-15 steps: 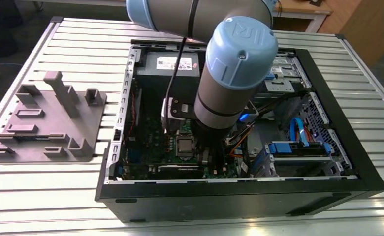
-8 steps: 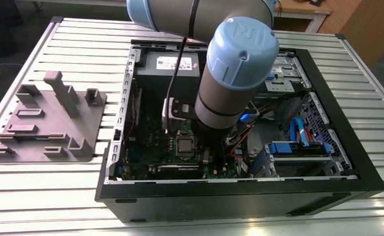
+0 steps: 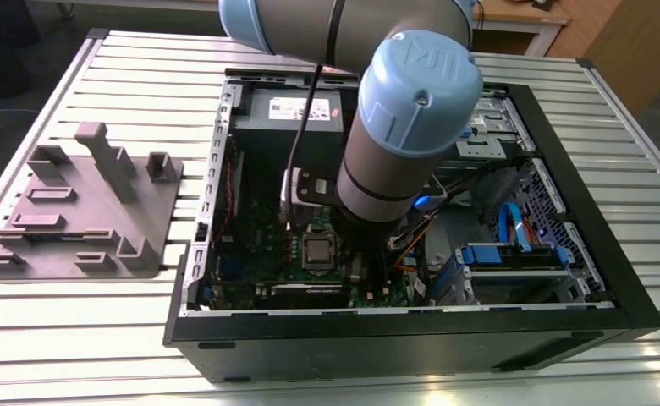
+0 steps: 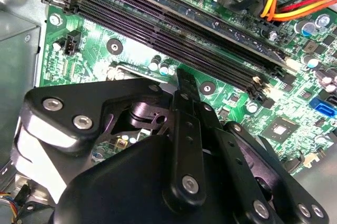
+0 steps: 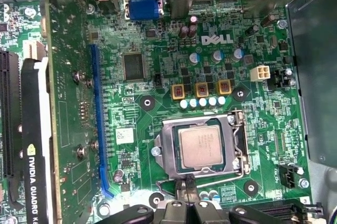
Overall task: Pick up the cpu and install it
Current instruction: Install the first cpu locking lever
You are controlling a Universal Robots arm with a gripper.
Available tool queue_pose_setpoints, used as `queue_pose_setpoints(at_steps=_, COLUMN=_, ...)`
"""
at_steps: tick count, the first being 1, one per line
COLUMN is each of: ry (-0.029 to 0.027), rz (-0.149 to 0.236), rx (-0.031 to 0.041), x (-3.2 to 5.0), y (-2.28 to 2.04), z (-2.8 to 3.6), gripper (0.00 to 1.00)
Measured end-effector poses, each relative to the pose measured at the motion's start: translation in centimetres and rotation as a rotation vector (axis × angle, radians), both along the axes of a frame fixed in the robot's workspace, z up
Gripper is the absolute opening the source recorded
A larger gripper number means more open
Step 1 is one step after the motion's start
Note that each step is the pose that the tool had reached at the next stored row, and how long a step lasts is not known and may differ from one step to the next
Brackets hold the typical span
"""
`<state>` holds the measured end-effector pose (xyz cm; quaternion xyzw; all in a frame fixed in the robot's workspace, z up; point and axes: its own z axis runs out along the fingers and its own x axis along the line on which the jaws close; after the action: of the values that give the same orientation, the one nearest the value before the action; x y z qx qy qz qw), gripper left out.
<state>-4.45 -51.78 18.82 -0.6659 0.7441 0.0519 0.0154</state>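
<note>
The cpu [image 5: 202,147] is a small square chip with a pale silvery top. It lies flat in the metal-framed socket [image 5: 236,153] on the green motherboard [image 5: 158,76]. In the exterior view the cpu [image 3: 316,251] shows just beside my arm, deep inside the open computer case [image 3: 420,338]. My gripper [image 5: 187,186] hangs close over the socket's edge with its two black fingers together and nothing between them. One finger [image 4: 184,84] points down at the board in the second wrist view. The cpu is apart from the fingers.
A grey plastic fixture plate [image 3: 82,211] lies on the slatted table at the exterior view's left. Inside the case are the power supply [image 3: 296,110], a graphics card [image 5: 37,145], black memory slots [image 4: 184,39], coloured cables [image 4: 274,2] and a blue drive bay [image 3: 505,254].
</note>
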Motion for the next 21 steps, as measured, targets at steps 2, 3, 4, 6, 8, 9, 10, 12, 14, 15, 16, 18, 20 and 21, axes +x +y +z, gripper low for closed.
queue_pose_setpoints(at_steps=2, ry=0.0001, rz=0.001, rx=0.0034, x=0.04, y=0.01, z=-0.05, gripper=0.10)
queue_pose_setpoints(at_steps=3, ry=-0.0001, rz=0.001, rx=0.0043, x=0.06, y=0.01, z=-0.06, gripper=0.10)
queue_pose_setpoints(at_steps=4, ry=-0.0001, rz=0.001, rx=0.0052, x=0.06, y=0.00, z=-0.06, gripper=0.10)
queue_pose_setpoints(at_steps=6, ry=0.0000, rz=0.001, rx=0.0065, x=0.07, y=0.00, z=-0.06, gripper=0.10)
queue_pose_setpoints(at_steps=8, ry=0.0000, rz=0.001, rx=0.0082, x=0.07, y=0.00, z=-0.04, gripper=0.10)
queue_pose_setpoints(at_steps=9, ry=-0.0001, rz=0.001, rx=0.0093, x=0.08, y=0.00, z=0.02, gripper=0.10)
queue_pose_setpoints(at_steps=10, ry=-0.0002, rz=0.001, rx=0.0106, x=0.08, y=0.01, z=0.09, gripper=0.10)
queue_pose_setpoints(at_steps=12, ry=-0.0003, rz=0.001, rx=0.0131, x=0.08, y=0.01, z=0.30, gripper=0.10)
queue_pose_setpoints(at_steps=14, ry=0.0000, rz=0.001, rx=0.0140, x=0.08, y=0.00, z=0.67, gripper=0.10)
queue_pose_setpoints(at_steps=15, ry=0.0000, rz=0.001, rx=0.0147, x=0.08, y=0.00, z=0.85, gripper=0.10)
queue_pose_setpoints(at_steps=16, ry=0.0000, rz=0.001, rx=0.0152, x=0.07, y=0.00, z=1.04, gripper=0.10)
queue_pose_setpoints(at_steps=18, ry=0.0000, rz=0.001, rx=0.0164, x=0.07, y=0.00, z=1.43, gripper=0.10)
queue_pose_setpoints(at_steps=20, ry=0.0000, rz=0.001, rx=0.0167, x=0.07, y=0.00, z=1.85, gripper=0.10)
queue_pose_setpoints(at_steps=21, ry=0.0000, rz=0.001, rx=0.0168, x=0.07, y=0.00, z=2.12, gripper=0.10)
